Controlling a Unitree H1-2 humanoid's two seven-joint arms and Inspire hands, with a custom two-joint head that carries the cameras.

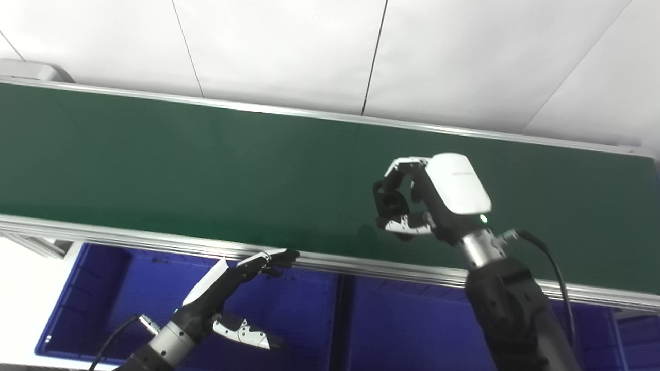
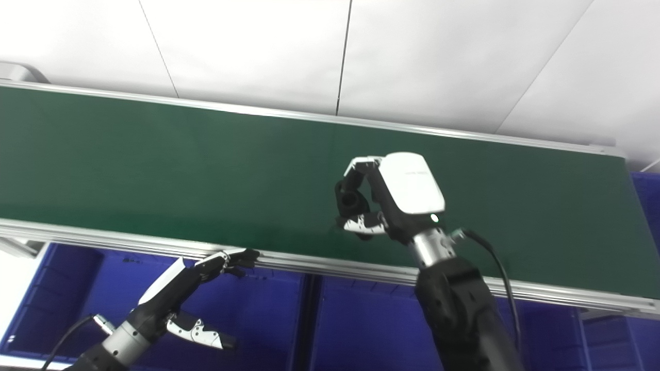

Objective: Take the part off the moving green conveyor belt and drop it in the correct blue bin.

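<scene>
My right hand (image 1: 433,198) hovers over the green conveyor belt (image 1: 206,170), right of its middle. Its fingers are curled around a small black part (image 1: 388,201) with a round hole, held between fingers and thumb, just above the belt surface. My left hand (image 1: 227,288) is open, low at the front. Its fingertips (image 1: 286,255) reach up to the belt's near metal rail (image 1: 154,242), and the hand hangs over the left blue bin (image 1: 103,304). A second blue bin (image 1: 407,324) lies below the right arm.
A white tiled floor (image 1: 289,51) lies beyond the belt's far rail. A divider (image 1: 343,319) separates the two bins under the near rail. Another blue bin edge (image 2: 650,201) shows at the far right. A black cable (image 1: 554,268) loops off my right wrist.
</scene>
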